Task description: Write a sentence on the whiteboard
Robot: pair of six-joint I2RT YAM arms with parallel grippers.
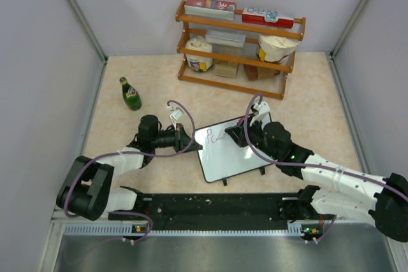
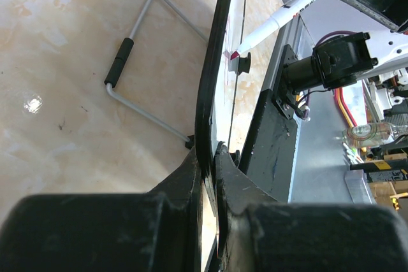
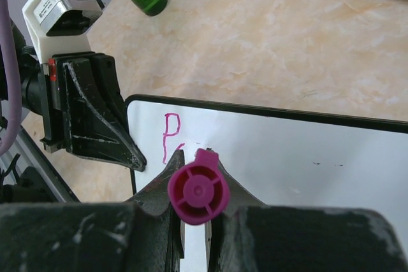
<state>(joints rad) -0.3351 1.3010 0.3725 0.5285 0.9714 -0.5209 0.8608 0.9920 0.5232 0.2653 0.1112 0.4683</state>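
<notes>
The whiteboard (image 1: 233, 153) stands tilted on the table's middle, black-framed. My left gripper (image 1: 190, 139) is shut on its left edge, and the left wrist view shows the fingers clamped on the frame (image 2: 210, 113). My right gripper (image 1: 237, 134) is shut on a purple marker (image 3: 198, 186) whose rear end faces the right wrist camera. The marker tip (image 2: 237, 52) touches the board near its upper left. Of the sentence, a purple "P" (image 3: 169, 134) and the start of another stroke show on the board (image 3: 287, 157).
A green bottle (image 1: 131, 93) stands at the back left. A wooden rack (image 1: 239, 49) with boxes and bags stands at the back. A wire stand (image 2: 137, 74) props the board from behind. Grey walls close in both sides.
</notes>
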